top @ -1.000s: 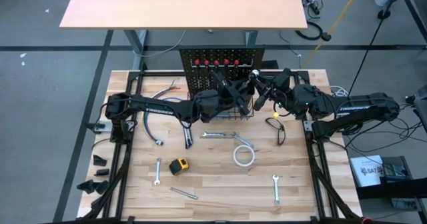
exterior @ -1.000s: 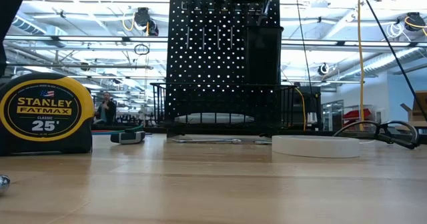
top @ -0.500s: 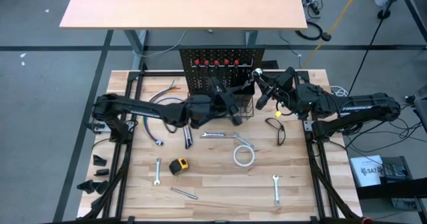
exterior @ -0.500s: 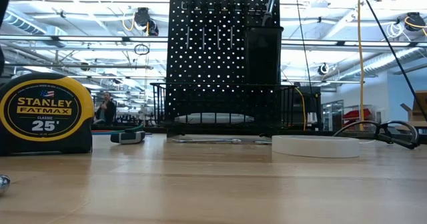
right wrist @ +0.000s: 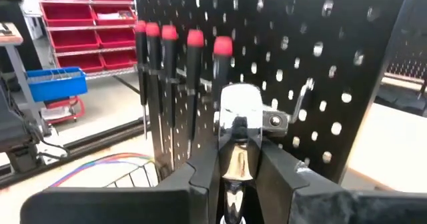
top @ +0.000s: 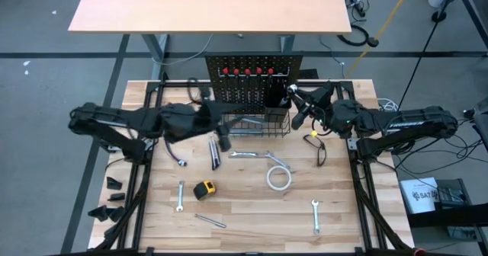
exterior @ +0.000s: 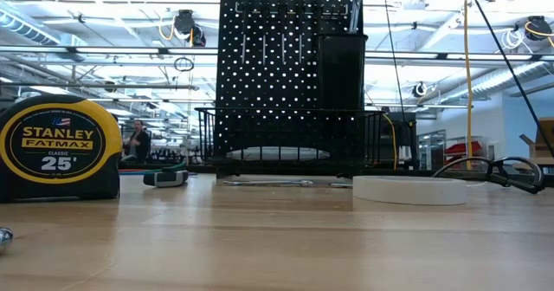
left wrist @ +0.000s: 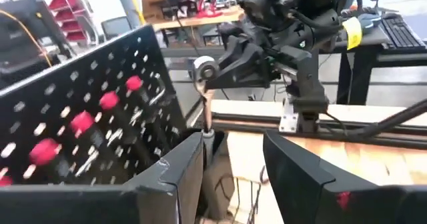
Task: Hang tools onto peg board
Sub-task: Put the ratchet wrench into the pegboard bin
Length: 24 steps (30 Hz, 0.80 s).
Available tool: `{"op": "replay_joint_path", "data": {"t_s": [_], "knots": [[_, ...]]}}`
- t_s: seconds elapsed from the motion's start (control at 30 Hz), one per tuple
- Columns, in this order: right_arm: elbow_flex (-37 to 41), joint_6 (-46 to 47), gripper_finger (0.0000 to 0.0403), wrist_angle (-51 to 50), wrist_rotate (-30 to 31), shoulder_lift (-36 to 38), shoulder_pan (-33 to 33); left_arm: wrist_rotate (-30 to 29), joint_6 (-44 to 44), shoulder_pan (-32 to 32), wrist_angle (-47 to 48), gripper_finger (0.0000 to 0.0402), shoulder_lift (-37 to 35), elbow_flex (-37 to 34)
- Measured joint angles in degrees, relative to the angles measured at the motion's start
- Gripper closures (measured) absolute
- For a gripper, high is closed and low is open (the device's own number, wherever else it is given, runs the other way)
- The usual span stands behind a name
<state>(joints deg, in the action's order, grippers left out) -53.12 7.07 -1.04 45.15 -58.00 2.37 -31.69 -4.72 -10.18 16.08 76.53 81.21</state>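
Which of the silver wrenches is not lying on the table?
The wrench held in the right gripper, raised in front of the peg board. The others lie flat on the table.

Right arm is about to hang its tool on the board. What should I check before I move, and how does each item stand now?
1. Right gripper shut on the silver wrench: ok.
2. Wrench on the free hook of the peg board: not ok, not yet hooked.
3. Wrench's hole lined up with the hook: cannot tell.
4. Clearance from the red-handled screwdrivers: cannot tell.
5. Left gripper open, empty, in front of the board's left part: ok.
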Motion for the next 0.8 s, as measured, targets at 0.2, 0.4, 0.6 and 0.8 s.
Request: {"op": "replay_joint_path", "data": {"t_s": [0.2,0.4,0.6,0.8], "knots": [[3.0,1.2,0.0339,3.04,0.04,-0.04,0.0,3.73,6.26,-0.45,-4.64,0.0242,-13.05,-15.88],[3.43,1.29,0.0339,2.93,0.07,-2.07,-0.41,6.24,12.34,-0.45,-16.71,0.0242,-24.02,-32.36],[3.43,2.94,0.0339,2.84,1.48,-4.96,-0.5,6.09,14.94,-0.45,-20.07,0.0242,-27.13,-37.4],[3.43,3.66,0.0339,2.63,1.85,-6.09,-0.61,6.6,14.91,-0.45,-20.87,0.0242,-27.11,-37.4]]}}
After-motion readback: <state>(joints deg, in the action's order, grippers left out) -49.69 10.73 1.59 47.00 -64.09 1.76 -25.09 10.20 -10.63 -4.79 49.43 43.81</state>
